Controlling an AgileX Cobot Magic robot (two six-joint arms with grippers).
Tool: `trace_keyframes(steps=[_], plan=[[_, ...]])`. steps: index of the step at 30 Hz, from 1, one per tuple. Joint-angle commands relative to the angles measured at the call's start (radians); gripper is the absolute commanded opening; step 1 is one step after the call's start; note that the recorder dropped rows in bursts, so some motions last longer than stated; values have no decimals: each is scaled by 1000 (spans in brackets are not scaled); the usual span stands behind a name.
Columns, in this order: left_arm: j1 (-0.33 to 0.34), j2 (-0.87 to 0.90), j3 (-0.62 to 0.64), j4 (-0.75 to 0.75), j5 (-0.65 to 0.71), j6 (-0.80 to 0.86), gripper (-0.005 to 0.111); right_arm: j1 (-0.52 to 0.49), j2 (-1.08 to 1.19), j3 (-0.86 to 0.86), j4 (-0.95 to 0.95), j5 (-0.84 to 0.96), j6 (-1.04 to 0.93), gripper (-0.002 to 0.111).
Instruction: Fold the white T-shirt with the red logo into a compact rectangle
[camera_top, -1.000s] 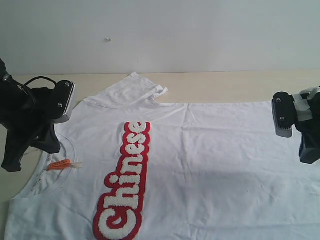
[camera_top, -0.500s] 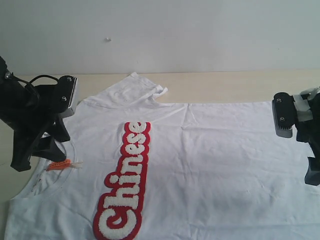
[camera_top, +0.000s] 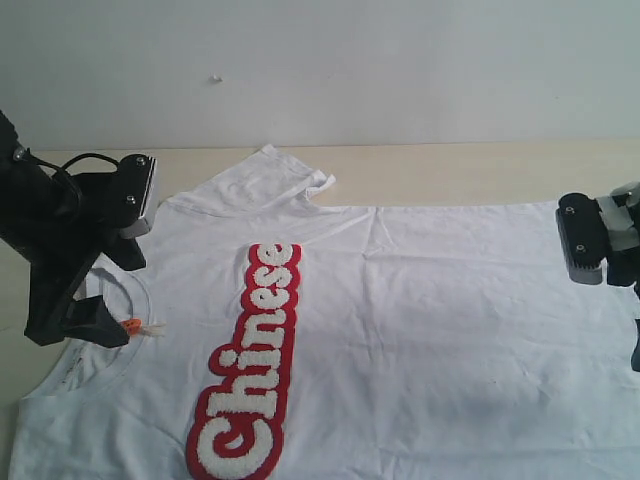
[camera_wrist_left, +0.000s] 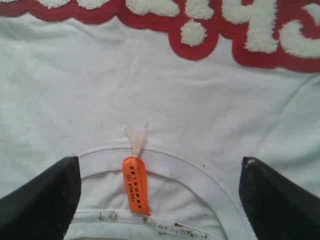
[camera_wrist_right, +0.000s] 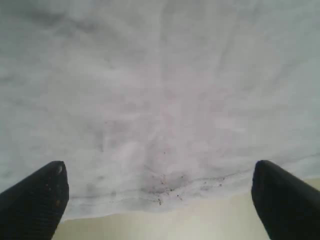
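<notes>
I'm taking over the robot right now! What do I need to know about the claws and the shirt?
Left claw: open, holding nothing, over the collar, its fingers on either side of the orange neck tag.
Right claw: open, holding nothing, over the hem.
White T-shirt: spread out on the table, red logo facing up.
Done: shirt laid out; no fold visible.
Left: probably grip collar and hem, then fold into a compact rectangle.

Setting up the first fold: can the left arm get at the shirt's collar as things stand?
Probably yes: the left gripper hangs open right over the collar, jaws either side of the orange tag, nothing between.
</notes>
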Motion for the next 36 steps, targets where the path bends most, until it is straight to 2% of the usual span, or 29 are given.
trace_keyframes(steps=[1, 3, 9, 15, 23, 29, 36], plan=[[-2, 26, 1, -4, -13, 4, 83, -50, 13, -10, -14, -24, -52, 95], [-2, 43, 1, 15, -24, 4, 83, -63, 14, -6, -14, -37, -93, 95], [-2, 82, 1, 32, -52, 23, 83, -63, 20, 55, -24, -229, -198, 95], [-2, 85, 1, 32, -63, 32, 83, -63, 88, 57, 56, -191, -185, 95], [-2, 85, 1, 32, -65, 33, 83, -70, 115, 57, -41, -182, -132, 95], [-2, 85, 1, 32, -71, 33, 83, -122, 121, 57, -39, -184, -134, 95], [-2, 85, 1, 32, -72, 36, 83, -127, 189, 57, 10, -207, -141, 95]])
